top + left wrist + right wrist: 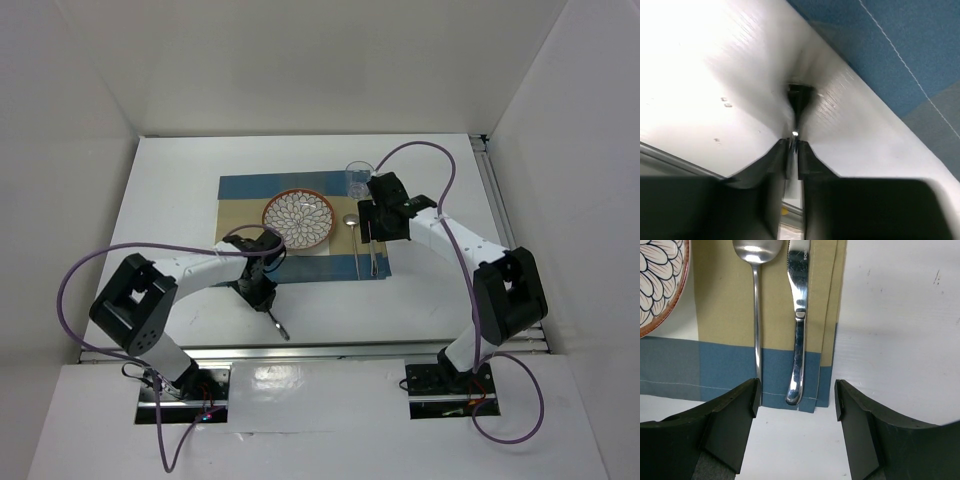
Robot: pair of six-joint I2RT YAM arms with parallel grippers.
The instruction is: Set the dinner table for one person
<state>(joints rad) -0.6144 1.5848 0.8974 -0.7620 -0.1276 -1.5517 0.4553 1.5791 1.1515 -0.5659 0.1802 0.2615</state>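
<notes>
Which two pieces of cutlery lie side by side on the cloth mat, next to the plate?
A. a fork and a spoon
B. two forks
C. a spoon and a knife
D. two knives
C: the right wrist view shows a spoon and a knife lying parallel on the mat, beside the plate.

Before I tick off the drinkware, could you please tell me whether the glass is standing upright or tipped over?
Upright: the glass stands at the placemat's far right corner, its round rim facing up in the top view.
</notes>
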